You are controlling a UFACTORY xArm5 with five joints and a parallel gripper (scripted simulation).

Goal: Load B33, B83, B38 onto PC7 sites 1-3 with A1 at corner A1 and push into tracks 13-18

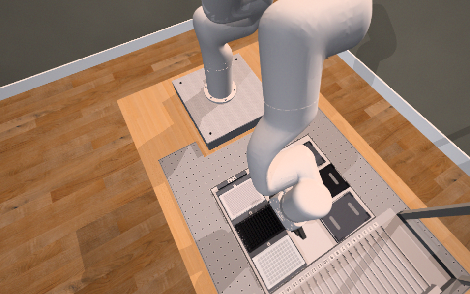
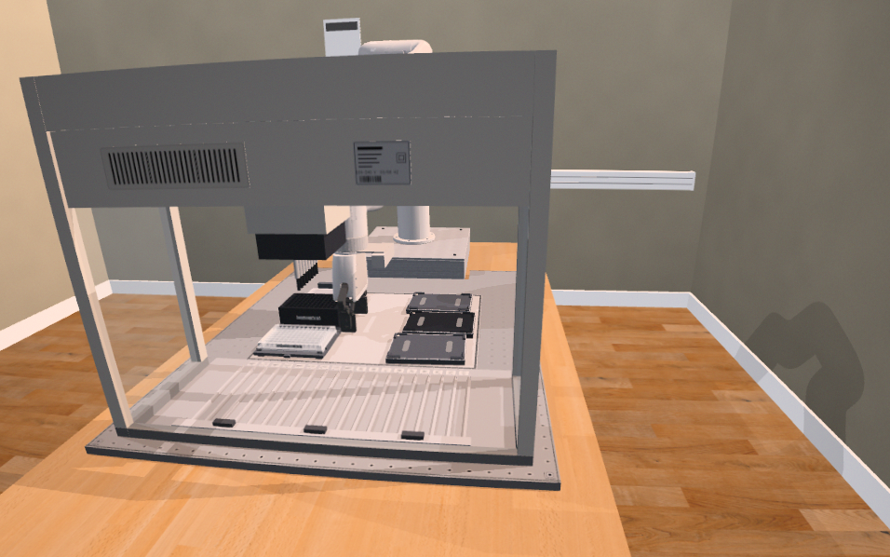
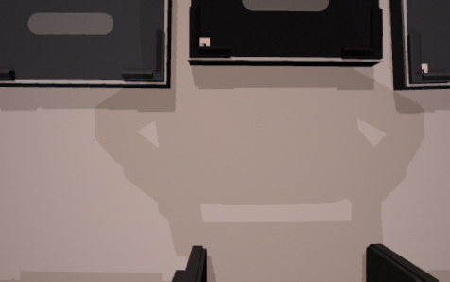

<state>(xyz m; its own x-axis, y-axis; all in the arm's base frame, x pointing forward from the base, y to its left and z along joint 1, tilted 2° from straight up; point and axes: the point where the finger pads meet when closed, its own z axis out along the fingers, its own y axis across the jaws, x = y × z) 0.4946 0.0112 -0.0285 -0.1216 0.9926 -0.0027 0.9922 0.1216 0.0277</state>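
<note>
The carrier PC7 (image 1: 239,176) lies on the apron (image 1: 317,242), its handle toward the arm's base and its far end just before the rails, around track 13 and beyond. White B33 (image 1: 241,197) is on site 1, black B83 (image 1: 259,228) (image 2: 308,309) on site 2 and white B38 (image 1: 279,262) (image 2: 296,338) on site 3; all look level. Their A1 corners are too small to read. My gripper (image 3: 285,251) (image 2: 354,314) is open and empty, low beside the carrier's long side near B83. The rails (image 1: 350,270) (image 2: 367,400) hold no carrier. I cannot make out a lit lamp.
The bare nests S1 (image 1: 314,152) (image 2: 439,302), S2 (image 1: 333,181) (image 2: 439,322) (image 3: 284,33) and S3 (image 1: 346,215) (image 2: 426,347) stand across the apron from the carrier. The instrument's frame (image 2: 538,295) surrounds the rails, and a pipetting head (image 2: 298,246) hangs from it.
</note>
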